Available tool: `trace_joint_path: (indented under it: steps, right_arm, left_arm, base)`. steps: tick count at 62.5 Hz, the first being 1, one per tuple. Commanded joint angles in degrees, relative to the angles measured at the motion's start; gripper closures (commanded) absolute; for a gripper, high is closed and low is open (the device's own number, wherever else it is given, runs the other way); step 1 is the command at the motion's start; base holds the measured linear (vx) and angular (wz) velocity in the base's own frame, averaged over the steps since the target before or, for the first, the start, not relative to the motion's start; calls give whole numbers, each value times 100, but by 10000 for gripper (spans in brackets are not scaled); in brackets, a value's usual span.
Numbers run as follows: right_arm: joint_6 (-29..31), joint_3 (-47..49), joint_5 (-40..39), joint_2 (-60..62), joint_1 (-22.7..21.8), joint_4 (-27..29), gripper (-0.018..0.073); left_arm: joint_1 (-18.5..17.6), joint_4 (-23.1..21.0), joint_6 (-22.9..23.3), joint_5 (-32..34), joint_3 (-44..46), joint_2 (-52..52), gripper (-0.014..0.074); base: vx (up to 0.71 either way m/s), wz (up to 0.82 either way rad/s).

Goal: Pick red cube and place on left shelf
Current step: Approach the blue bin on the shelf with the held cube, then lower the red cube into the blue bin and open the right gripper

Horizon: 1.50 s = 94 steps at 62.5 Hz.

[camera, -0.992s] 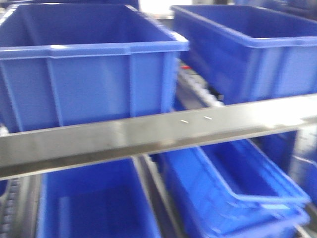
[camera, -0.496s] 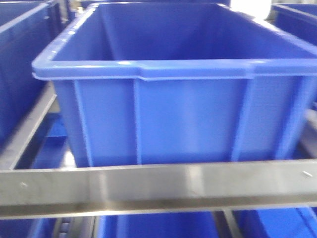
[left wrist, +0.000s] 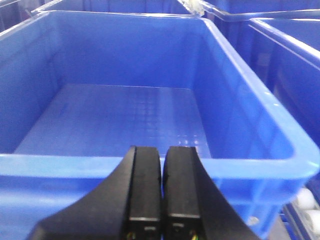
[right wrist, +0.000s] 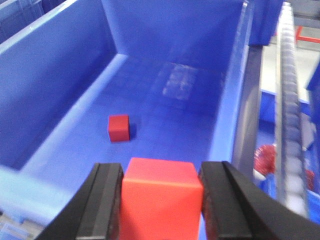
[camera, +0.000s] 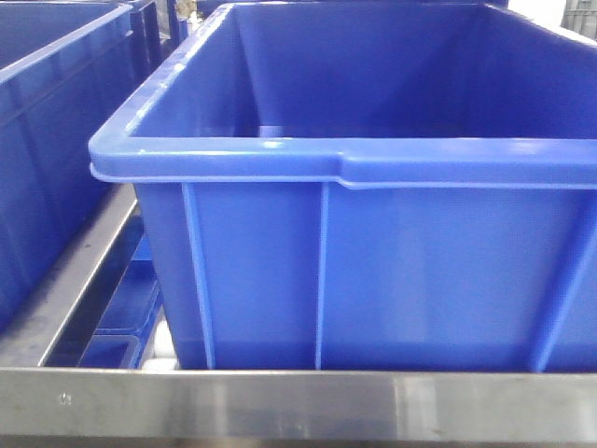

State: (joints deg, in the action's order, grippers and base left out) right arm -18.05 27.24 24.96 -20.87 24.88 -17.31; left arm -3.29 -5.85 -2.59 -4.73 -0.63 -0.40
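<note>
The red cube (right wrist: 161,192) was clamped in the right gripper (right wrist: 162,205); were that hold loosened, it could be dropped into the bin (right wrist: 65,65) beneath.

I am holding my left gripper (left wrist: 162,167) closed, while my right gripper (right wrist: 161,196) is clamping the red cube (right wrist: 160,182).

Bright, even overhead light. In the front view, glare streaks run along the rim of the blue bin (camera: 233,154) and the steel rail (camera: 280,406). The right wrist view is soft: the red cube (right wrist: 161,197) up close is overexposed, the roller track (right wrist: 287,100) smeared.
</note>
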Motion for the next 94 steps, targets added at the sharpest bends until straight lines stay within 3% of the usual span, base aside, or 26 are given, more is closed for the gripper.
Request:
trace_joint_path:
  steps: [1, 68, 83, 94]
  right_arm:
    - [65, 152, -486, -37, -33, -151, 485]
    - [65, 197, -629, -77, -33, -151, 485]
    - [79, 1394, -311, -1107, 0, -151, 485]
    - [180, 2503, 400, -2574, 346, -116, 485]
  left_arm:
    - [-18, -21, 31, 520, -136, -70, 495]
    - [-18, -21, 31, 520, -136, -70, 495]
    - [-18, -21, 31, 520, -136, -70, 495]
    - [-18, -21, 31, 520, -136, -70, 495]
  base:
    - [16, 0]
    - [1, 0]
    - [0, 0]
    - [0, 0]
